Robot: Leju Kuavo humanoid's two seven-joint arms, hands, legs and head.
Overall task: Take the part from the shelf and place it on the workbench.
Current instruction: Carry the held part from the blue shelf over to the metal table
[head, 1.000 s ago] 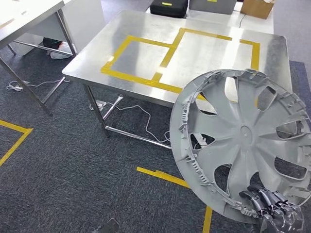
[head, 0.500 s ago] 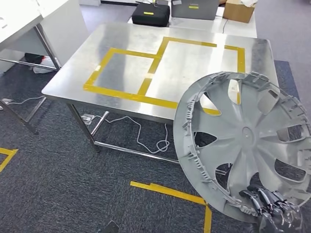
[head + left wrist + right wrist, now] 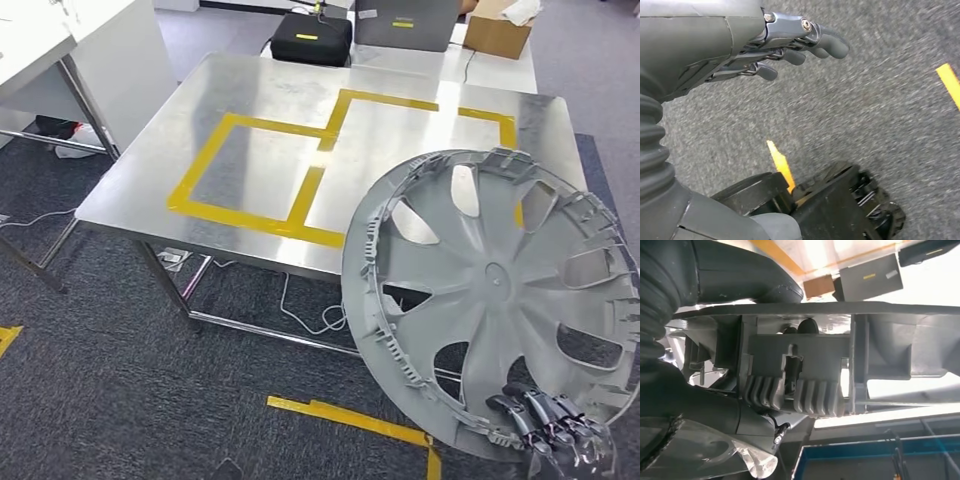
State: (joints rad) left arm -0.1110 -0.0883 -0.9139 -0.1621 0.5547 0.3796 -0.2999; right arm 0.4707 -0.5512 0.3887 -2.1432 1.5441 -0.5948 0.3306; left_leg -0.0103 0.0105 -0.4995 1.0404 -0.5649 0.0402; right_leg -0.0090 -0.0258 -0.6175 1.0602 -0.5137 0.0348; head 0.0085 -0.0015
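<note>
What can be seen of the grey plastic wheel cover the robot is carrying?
The round grey plastic wheel cover has curved spokes fanning from a small central hub, with openings between them through which the workbench and floor show. Ribbed clips and tabs line its rim. It looks matt, moulded and undamaged. It is held tilted in the air, not resting on anything, in front of the near right corner of the steel workbench with yellow tape squares. The right hand grips its lower rim; nothing else touches it.

Dark grey carpet [image 3: 113,390] with yellow tape lines [image 3: 347,418], white cable [image 3: 302,305] on floor, cardboard box [image 3: 494,32] behind
</note>
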